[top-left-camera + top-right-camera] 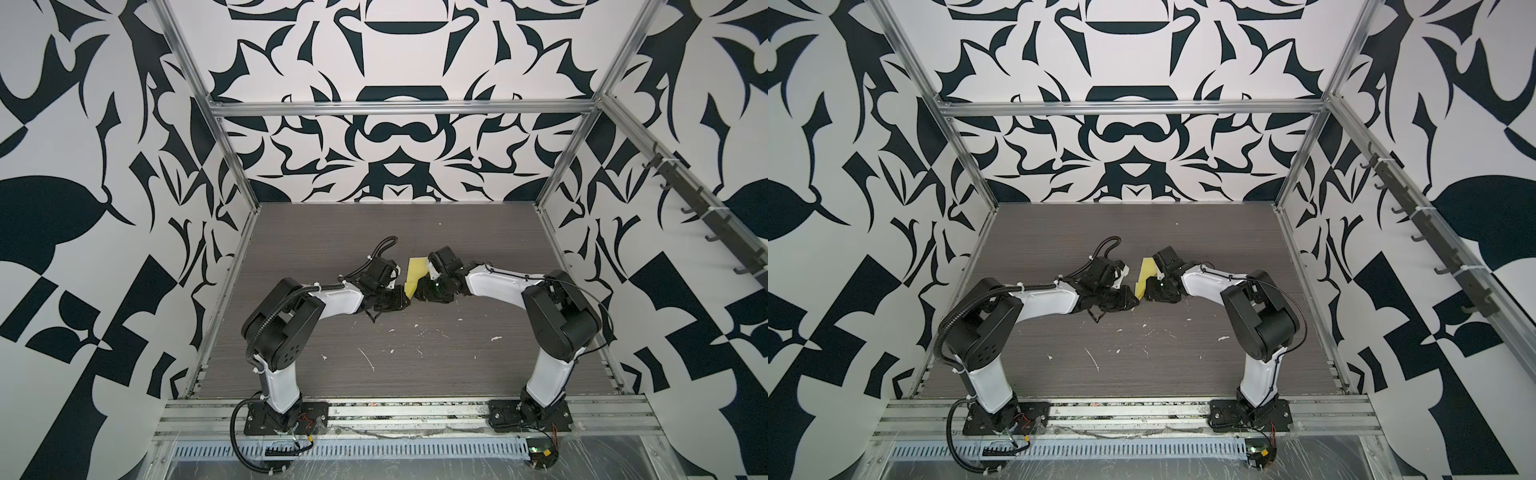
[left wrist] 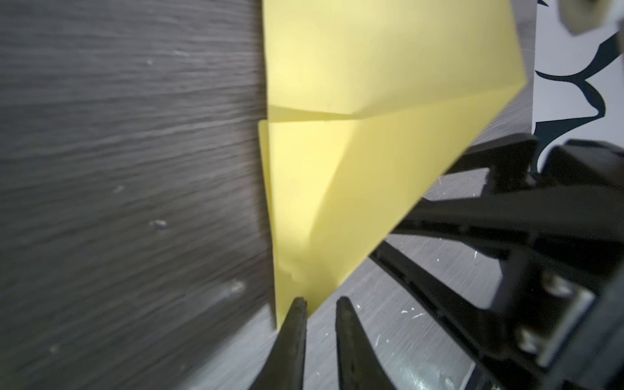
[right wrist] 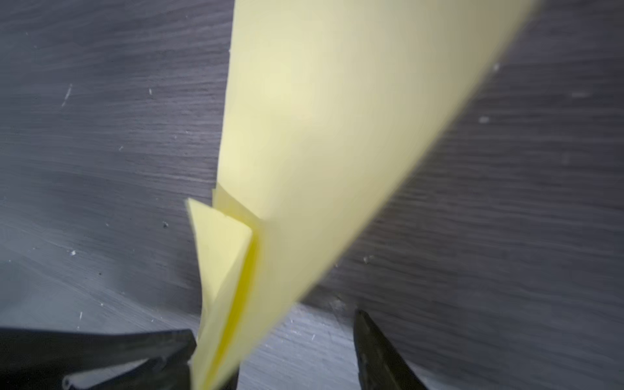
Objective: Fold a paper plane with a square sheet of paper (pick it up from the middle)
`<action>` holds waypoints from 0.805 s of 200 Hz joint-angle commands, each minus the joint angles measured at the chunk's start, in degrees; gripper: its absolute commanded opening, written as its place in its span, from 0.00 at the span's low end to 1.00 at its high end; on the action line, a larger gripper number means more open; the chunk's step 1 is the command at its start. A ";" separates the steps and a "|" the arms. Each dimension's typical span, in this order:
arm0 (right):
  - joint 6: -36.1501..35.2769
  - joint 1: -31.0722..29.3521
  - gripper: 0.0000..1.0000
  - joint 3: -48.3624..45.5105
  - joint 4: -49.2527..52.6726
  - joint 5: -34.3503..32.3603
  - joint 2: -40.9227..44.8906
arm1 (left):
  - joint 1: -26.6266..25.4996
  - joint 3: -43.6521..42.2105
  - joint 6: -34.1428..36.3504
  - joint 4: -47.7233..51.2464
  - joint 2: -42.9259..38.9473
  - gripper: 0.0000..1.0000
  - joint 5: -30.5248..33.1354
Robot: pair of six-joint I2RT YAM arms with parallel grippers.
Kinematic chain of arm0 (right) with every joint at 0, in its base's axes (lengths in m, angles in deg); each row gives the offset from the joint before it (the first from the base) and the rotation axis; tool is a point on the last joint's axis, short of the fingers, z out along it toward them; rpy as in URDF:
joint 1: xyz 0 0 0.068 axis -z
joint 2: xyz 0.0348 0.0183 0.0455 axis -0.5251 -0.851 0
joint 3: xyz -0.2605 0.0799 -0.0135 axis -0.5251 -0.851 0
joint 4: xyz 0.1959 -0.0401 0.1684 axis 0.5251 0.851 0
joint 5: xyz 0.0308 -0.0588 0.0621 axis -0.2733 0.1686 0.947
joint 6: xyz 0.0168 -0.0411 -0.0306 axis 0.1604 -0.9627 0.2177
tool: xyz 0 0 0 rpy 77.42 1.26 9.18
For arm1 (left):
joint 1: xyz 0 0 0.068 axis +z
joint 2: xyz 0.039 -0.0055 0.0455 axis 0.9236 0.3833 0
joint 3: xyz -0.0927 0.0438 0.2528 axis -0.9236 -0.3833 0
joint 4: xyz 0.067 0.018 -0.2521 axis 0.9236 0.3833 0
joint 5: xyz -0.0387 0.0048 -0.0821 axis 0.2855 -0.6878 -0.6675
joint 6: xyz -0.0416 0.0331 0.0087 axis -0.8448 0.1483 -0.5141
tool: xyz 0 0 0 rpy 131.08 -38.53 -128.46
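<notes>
Folded yellow paper (image 1: 417, 272) on desk (image 1: 436, 374), between the two gripper tips. The left gripper (image 2: 319, 304): jaws a narrow gap apart, one fingertip at the paper's point, nothing clamped. The right gripper (image 3: 273, 326): jaws wide, raised paper edge between them against one finger, unclamped.

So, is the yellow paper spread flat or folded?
Folded. In the left wrist view the paper shows several creases and overlapping layers narrowing to a point; it is not a flat square.
</notes>
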 commanded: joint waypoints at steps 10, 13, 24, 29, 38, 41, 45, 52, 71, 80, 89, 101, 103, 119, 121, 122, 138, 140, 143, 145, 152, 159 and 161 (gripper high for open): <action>0.93 0.00 0.56 -1.19 2.19 0.66 0.76 | -1.53 -2.48 1.45 -2.71 -3.69 0.22 5.41; 0.87 0.00 0.56 -1.14 2.28 0.65 0.79 | -1.65 -2.69 1.65 -2.71 -4.00 0.22 5.95; 0.81 0.09 0.56 -1.08 2.40 0.53 0.78 | -2.22 -3.29 3.16 -3.24 -4.77 0.23 7.69; 0.83 0.09 0.56 -1.07 2.40 0.55 0.71 | -2.49 -3.50 3.96 -3.53 -4.99 0.23 8.57; 0.86 0.16 0.56 -0.84 2.57 0.47 0.58 | -3.02 -3.85 5.81 -4.36 -5.26 0.24 9.79; 0.85 0.17 0.56 -0.79 2.57 0.46 0.53 | -3.12 -4.00 6.48 -4.64 -5.36 0.24 10.16; 0.76 0.17 0.56 -0.70 2.57 0.43 0.46 | -3.36 -4.12 7.39 -4.97 -5.38 0.25 10.60; 0.84 0.17 0.56 -0.53 2.66 0.25 0.37 | -3.54 -4.44 9.13 -5.86 -5.40 0.27 11.13; 0.84 0.19 0.56 -0.03 2.91 0.03 0.10 | -3.79 -6.71 12.50 -10.40 -5.11 0.31 11.98; 0.76 0.17 0.55 0.30 3.09 0.05 -0.14 | -3.79 -7.78 13.32 -12.17 -4.89 0.33 12.23; 0.77 0.22 0.55 0.49 3.25 0.06 -0.33 | -3.84 -8.59 13.77 -14.11 -4.59 0.34 12.32; 0.75 0.21 0.55 0.58 3.25 0.10 -0.43 | -3.92 -9.09 14.58 -15.84 -4.17 0.35 12.29; 0.76 0.18 0.55 0.58 3.27 0.18 -0.47 | -3.95 -9.14 14.65 -16.12 -4.00 0.35 12.23; 0.67 0.21 0.55 0.74 3.36 0.21 -0.43 | -4.08 -9.13 15.45 -17.56 -3.36 0.34 12.77; 0.67 0.18 0.55 0.77 3.41 0.21 -0.50 | -4.12 -9.10 15.59 -17.80 -3.25 0.34 12.80; 0.71 0.22 0.55 0.81 3.39 0.21 -0.51 | -4.09 -9.13 15.64 -17.90 -3.17 0.34 12.76; 0.65 0.17 0.55 0.93 3.45 0.42 -0.52 | -4.13 -8.60 16.33 -18.60 -1.95 0.33 11.70; 0.67 0.20 0.55 0.97 3.54 0.39 -0.52 | -4.14 -8.55 16.42 -18.61 -1.84 0.32 11.53; 0.67 0.20 0.55 1.00 3.54 0.41 -0.53 | -4.14 -8.40 16.54 -18.62 -1.66 0.32 11.31; 0.67 0.18 0.55 0.95 3.54 0.46 -0.52 | -4.18 -8.28 16.61 -18.68 -1.55 0.31 11.21; 0.68 0.17 0.55 1.03 3.59 0.48 -0.52 | -4.22 -8.10 16.90 -18.71 -1.22 0.30 10.89; 0.59 0.18 0.55 1.22 3.63 0.52 -0.61 | -4.25 -8.01 17.29 -18.73 -1.01 0.29 10.71; 0.58 0.17 0.55 1.18 3.69 0.51 -0.61 | -4.25 -7.94 17.43 -18.71 -1.05 0.29 10.64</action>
